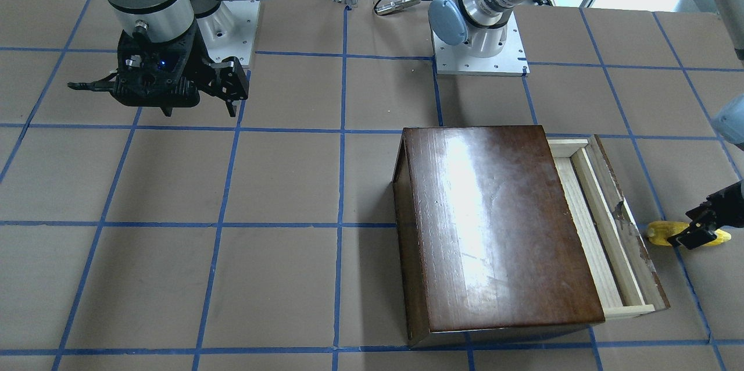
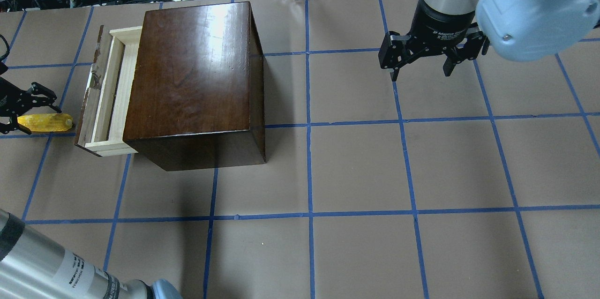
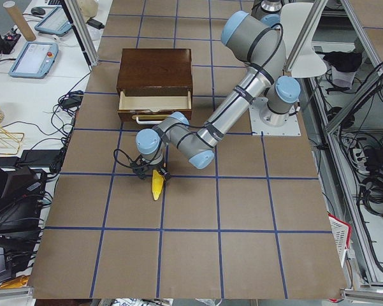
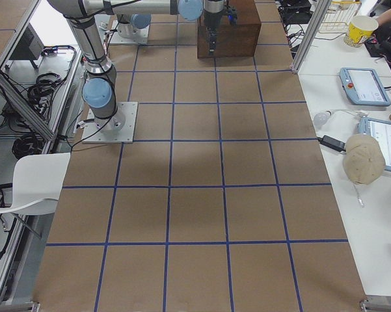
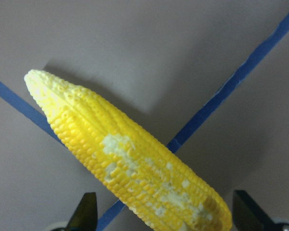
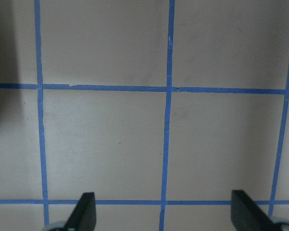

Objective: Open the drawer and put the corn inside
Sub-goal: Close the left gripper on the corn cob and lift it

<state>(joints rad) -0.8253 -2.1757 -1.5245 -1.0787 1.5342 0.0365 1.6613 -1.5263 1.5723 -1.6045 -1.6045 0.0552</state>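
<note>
The drawer [image 2: 107, 93] stands partly pulled out of the box [image 2: 192, 69]. The corn [image 2: 44, 122] lies on the tabletop [image 2: 356, 163], close to the drawer's front panel. The left gripper [image 5: 166, 211] is low over the corn. Its jaws are spread wide on either side of the blunt end and are not closed on it. The right gripper [image 2: 420, 73] hangs well apart over bare tabletop, its jaws wide and empty.

corn [image 5: 130, 163] yellow, pale-patched | box [image 2: 192, 69] dark glossy brown | drawer [image 2: 117, 88] pale wood | table [image 2: 356, 168] tan, blue grid lines
</note>
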